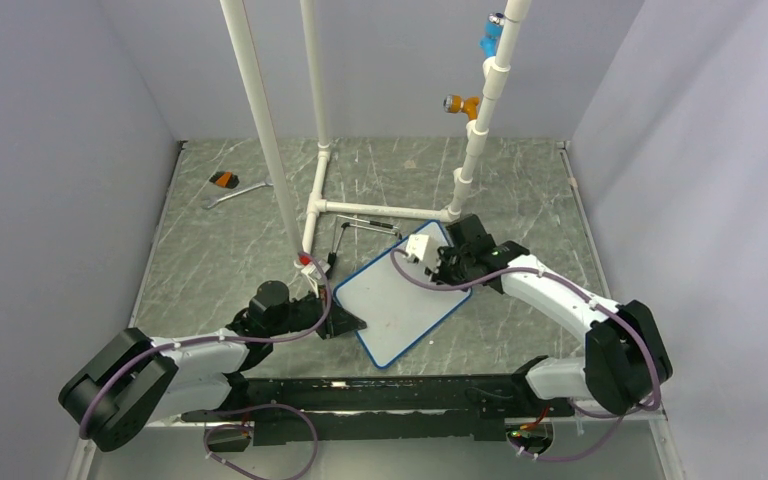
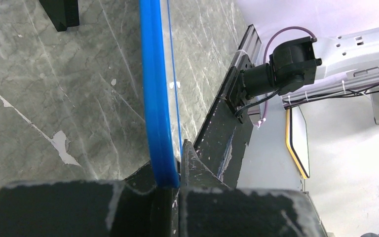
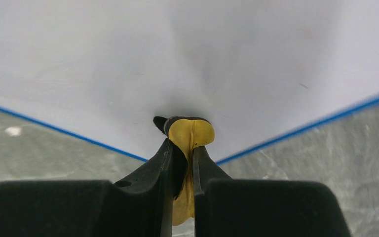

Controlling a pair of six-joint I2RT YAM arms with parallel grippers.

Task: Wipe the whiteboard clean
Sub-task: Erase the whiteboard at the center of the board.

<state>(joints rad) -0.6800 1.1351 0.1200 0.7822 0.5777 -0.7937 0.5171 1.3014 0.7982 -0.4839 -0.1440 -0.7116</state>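
Top view, board: the whiteboard (image 1: pixel 400 310) is held askew above the table (image 1: pixel 520 200), just in front of the pipe frame (image 1: pixel 380 210); a wrench (image 1: pixel 232 192) lies well apart at far left.
Top view, arms: the left gripper (image 1: pixel 348 322) meets the board's left edge; the right gripper (image 1: pixel 430 262) is over its far corner. No red writing can be made out on the face.
Left wrist, claw: the left gripper (image 2: pixel 170 168) is closed on the board's blue frame (image 2: pixel 154 98), the rim nipped between both fingers and running away edge-on.
Left wrist, advice: this clamp is the anchor and should stay firm so the board cannot slide under a wipe.
Right wrist, claw: the right gripper (image 3: pixel 182 148) is clamped on a yellow eraser (image 3: pixel 192 133), whose dark tip touches the white face (image 3: pixel 187 59) near a corner.
Right wrist, face: plain white as far as this view reaches.
Step in hand: probably wiping the face.
Doing it well: press lightly and evenly, stroke in overlapping passes toward the held edge, stay inside the blue rim, and check the rest of the face for faint marks.
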